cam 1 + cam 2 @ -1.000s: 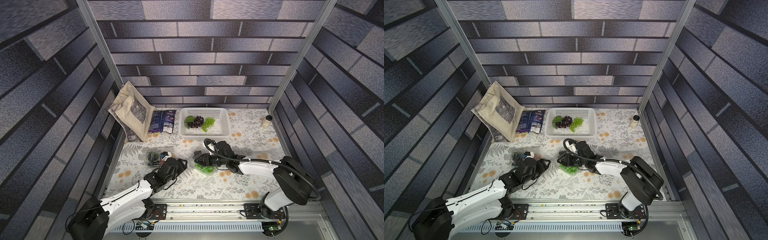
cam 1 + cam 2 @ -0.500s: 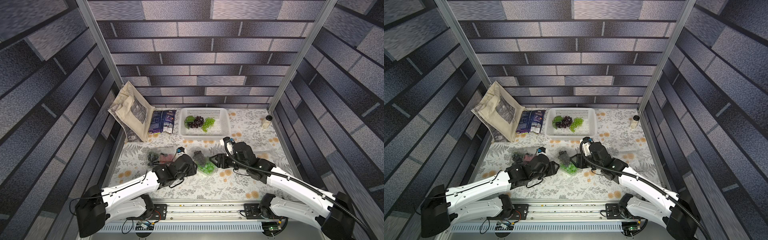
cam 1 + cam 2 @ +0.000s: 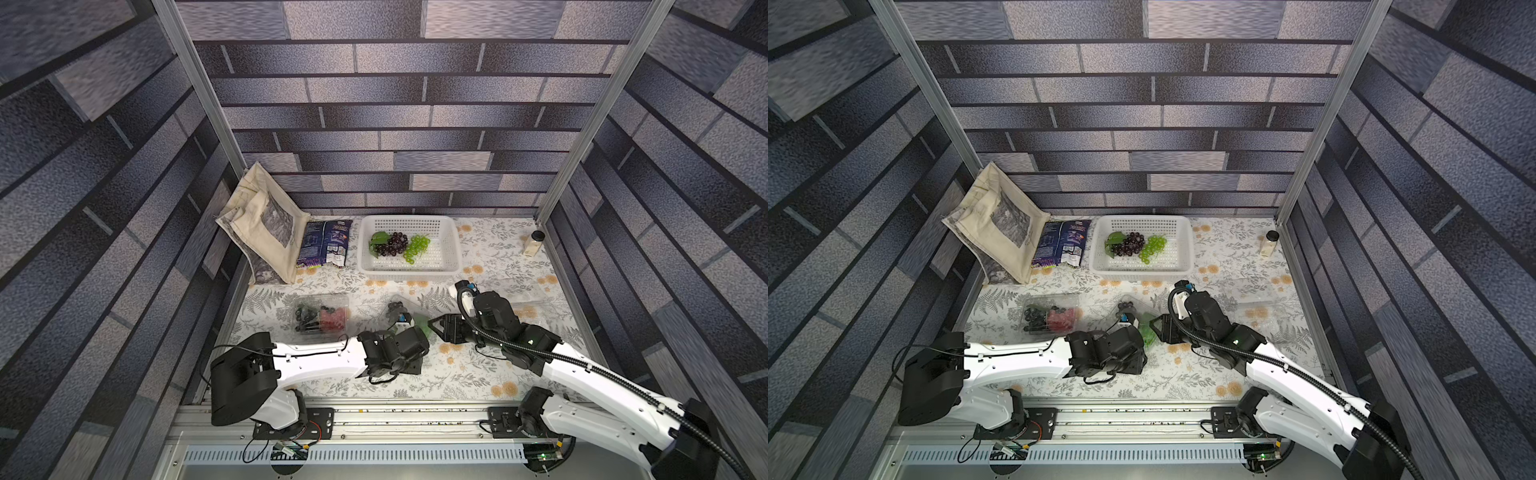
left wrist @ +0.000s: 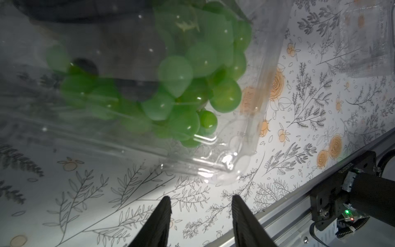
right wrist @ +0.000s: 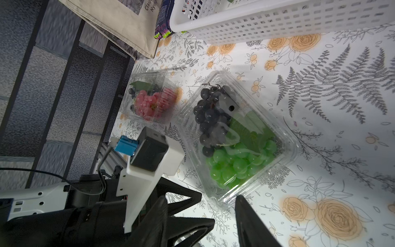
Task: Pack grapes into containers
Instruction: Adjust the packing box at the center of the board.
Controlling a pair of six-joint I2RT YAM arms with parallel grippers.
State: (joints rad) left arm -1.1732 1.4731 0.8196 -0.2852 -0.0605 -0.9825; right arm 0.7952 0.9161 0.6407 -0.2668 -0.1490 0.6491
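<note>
The packed container [image 5: 288,149] lies at lower centre of both top views, between the two arms. In the right wrist view it sits diagonally, its long axis running from upper left to lower right, with dark grapes [image 5: 208,119] at the upper end and green grapes [image 5: 235,166] at the lower. Its lowest corner points down into the gap of the right gripper [image 5: 201,197], whose jaws stand moderately apart and clamp nothing; contact with the rim cannot be told. The left gripper [image 4: 201,198] is likewise parted and empty, with a rounded corner of the container just beyond its tips, at centre frame.
</note>
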